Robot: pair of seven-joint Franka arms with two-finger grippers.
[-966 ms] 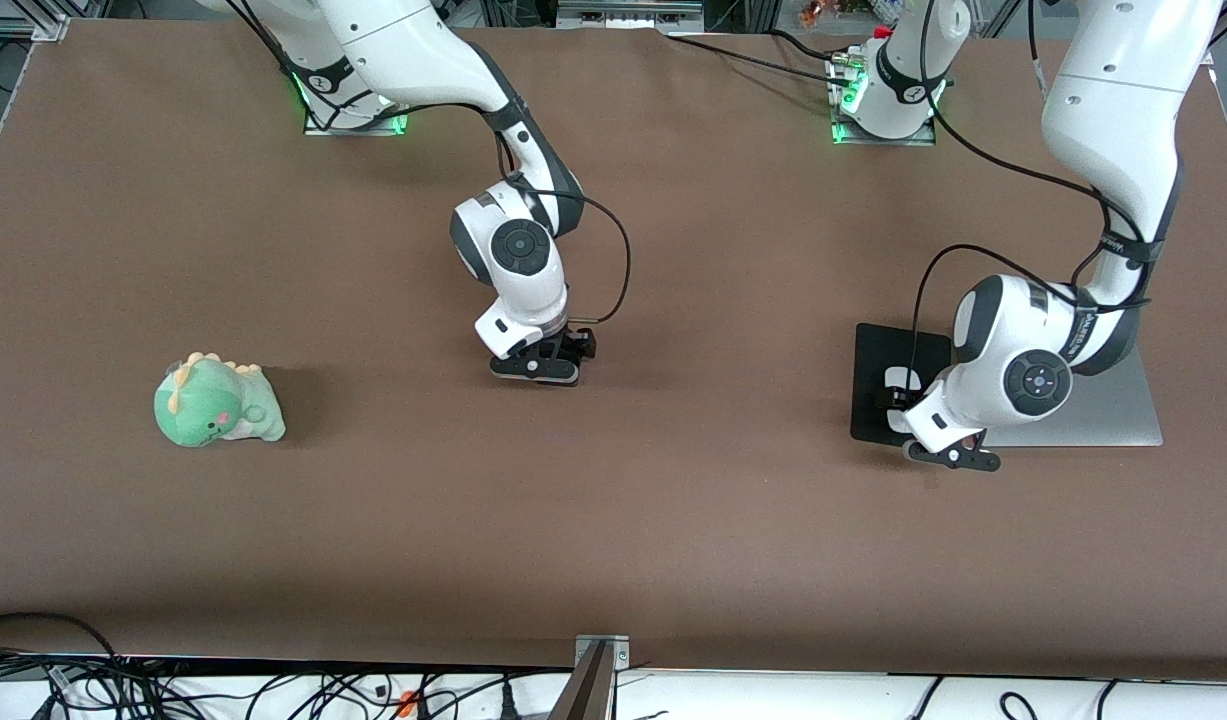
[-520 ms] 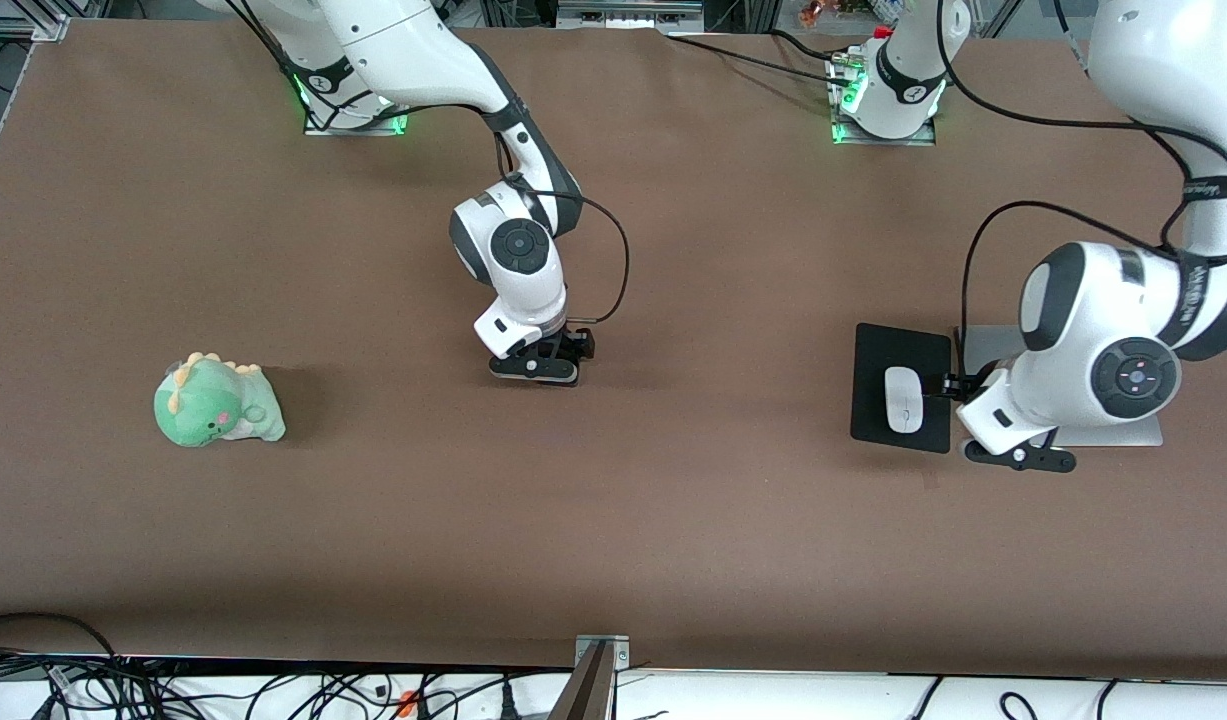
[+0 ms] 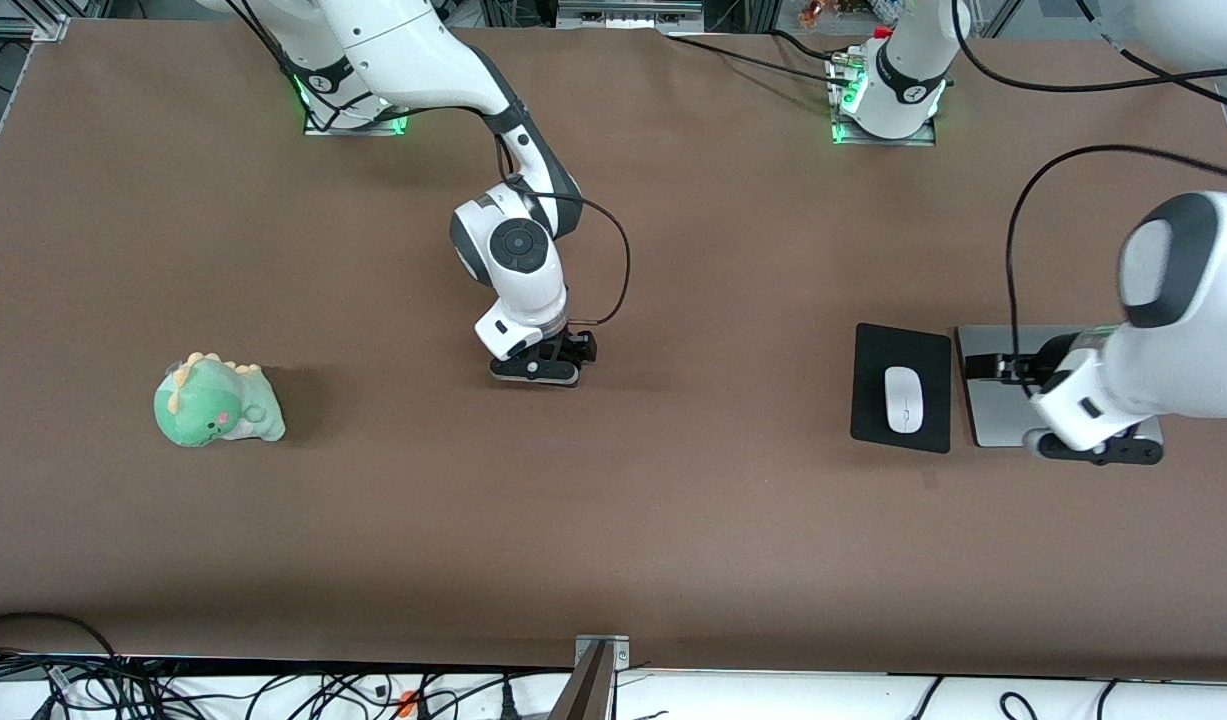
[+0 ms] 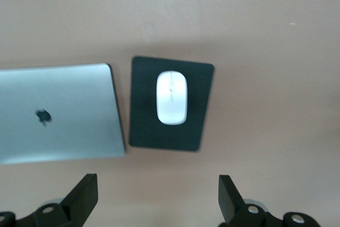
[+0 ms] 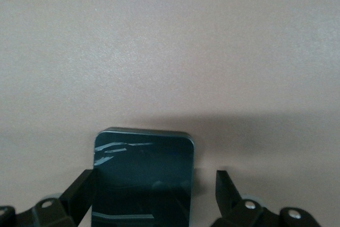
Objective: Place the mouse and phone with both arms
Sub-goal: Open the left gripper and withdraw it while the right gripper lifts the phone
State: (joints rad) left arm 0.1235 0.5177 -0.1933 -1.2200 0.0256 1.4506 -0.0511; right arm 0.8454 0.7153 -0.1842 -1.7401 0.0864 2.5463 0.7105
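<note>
The mouse [image 3: 903, 399], a smooth, glossy white oval with a thin grey line down its middle, lay on a flat black mouse pad [image 3: 876, 352] with rounded corners, toward the left arm's end of the desk [image 3: 673, 520]. Just beside the pad, and apart from it by a thin strip of brown surface, lay a closed silver laptop [image 3: 993, 425], a matte metallic slab whose lid bore a dark logo in the left wrist view. The left tool [image 3: 1101, 448] hung over the laptop with nothing between its black fingers [image 4: 85, 198], which were spread wide apart; the mouse [image 4: 171, 97], mouse pad [image 4: 202, 78] and laptop [image 4: 69, 126] all showed well clear of them. The phone [image 5: 143, 179], a black rounded-corner slab with a shiny, reflective face, lay flat on the desk near its middle. The right tool [image 3: 536, 366] stood low over it, its fingers [image 5: 79, 190] parted on either side of the phone's long edges, with a gap showing on at least one side. Toward the right arm's end sat a soft green plush dinosaur [image 3: 216, 402] with pale yellow spikes and a pink cheek. The desk was a plain matte brown sheet.
</note>
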